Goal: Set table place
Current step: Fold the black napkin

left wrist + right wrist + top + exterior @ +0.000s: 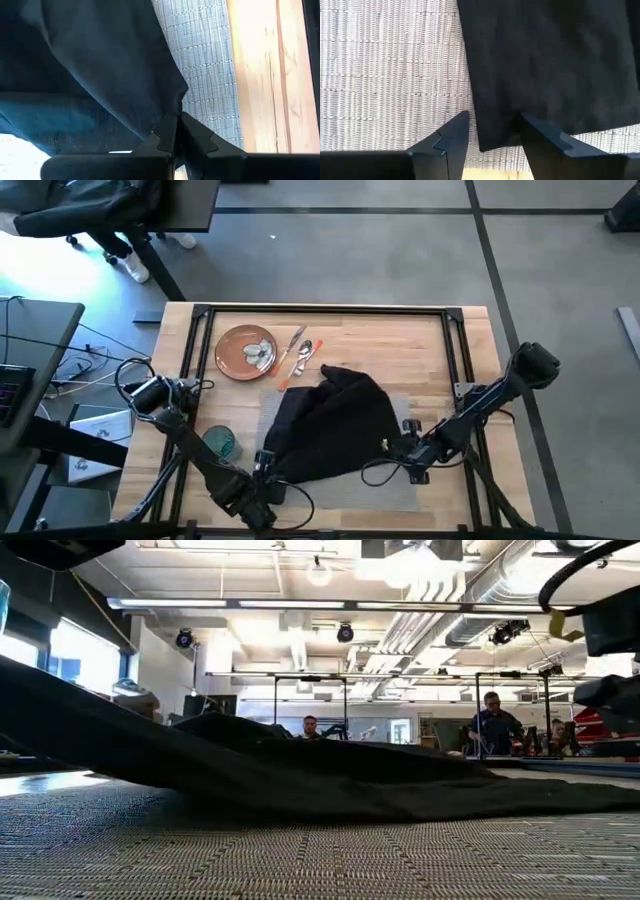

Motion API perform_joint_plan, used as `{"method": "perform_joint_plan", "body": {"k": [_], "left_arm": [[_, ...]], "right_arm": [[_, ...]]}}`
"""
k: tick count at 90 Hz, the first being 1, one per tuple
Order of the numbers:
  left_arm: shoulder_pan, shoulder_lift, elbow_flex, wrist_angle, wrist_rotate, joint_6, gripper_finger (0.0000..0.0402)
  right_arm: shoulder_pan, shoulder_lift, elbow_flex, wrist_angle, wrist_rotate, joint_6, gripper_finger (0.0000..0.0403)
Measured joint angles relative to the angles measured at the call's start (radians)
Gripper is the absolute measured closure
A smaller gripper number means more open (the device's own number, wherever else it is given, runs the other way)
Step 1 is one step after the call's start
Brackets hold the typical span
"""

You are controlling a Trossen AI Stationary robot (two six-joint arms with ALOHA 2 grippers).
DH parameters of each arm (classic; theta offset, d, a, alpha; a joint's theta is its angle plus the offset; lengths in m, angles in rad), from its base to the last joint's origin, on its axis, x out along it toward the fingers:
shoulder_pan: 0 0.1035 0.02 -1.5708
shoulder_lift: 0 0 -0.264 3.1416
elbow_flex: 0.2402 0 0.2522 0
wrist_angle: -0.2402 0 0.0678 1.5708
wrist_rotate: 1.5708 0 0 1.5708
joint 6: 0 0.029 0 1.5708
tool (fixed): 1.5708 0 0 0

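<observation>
A black cloth napkin (335, 425) lies rumpled on the grey placemat (405, 485) in the middle of the table (400, 340). My left gripper (268, 467) is shut on the napkin's near left corner. My right gripper (495, 142) is open at the napkin's right side, one finger on either side of a napkin corner (495, 135) that lies flat on the mat; I cannot tell whether they touch it. The orange-brown plate (246, 351) and orange-handled cutlery (300, 356) lie at the far left. The teal glass (221, 442) stands left of the mat. My left gripper pinches the napkin's near left corner (172, 112) between its two shut fingers (165, 137); one layer or several, I cannot tell. That end (60, 705) is raised off the placemat, and the cloth slopes down from it onto the mat.
The glass stands close beside my left arm (190, 445). Bare wood lies right of the cutlery along the far edge. Black frame bars (460, 350) run along the table's sides. People (495, 725) sit in the room beyond the table.
</observation>
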Motion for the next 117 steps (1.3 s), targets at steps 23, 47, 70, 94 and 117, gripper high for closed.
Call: {"method": "perform_joint_plan", "body": {"k": [23, 47, 70, 94, 117], "left_arm": [[0.000, 0.000, 0.000, 0.020, -0.001, 0.009, 0.0402], [0.002, -0.008, 0.000, 0.018, -0.068, 0.031, 0.0402], [0.008, -0.161, 0.000, -0.010, -0.220, 0.023, 0.0402], [0.047, -0.420, 0.001, -0.013, -0.411, 0.145, 0.0401], [0.129, -0.620, 0.002, -0.009, -0.494, 0.306, 0.0401]], "right_arm": [[0.000, 0.040, 0.003, -0.010, 0.014, -0.003, 0.0312], [0.005, -0.033, 0.030, -0.089, 0.015, 0.021, 0.0400], [0.005, -0.231, 0.266, -0.324, 0.160, -0.073, 0.0402], [0.004, -0.393, 0.455, -0.383, 0.405, -0.303, 0.0403], [0.003, -0.477, 0.593, -0.383, 0.719, -0.480, 0.0403]]}}
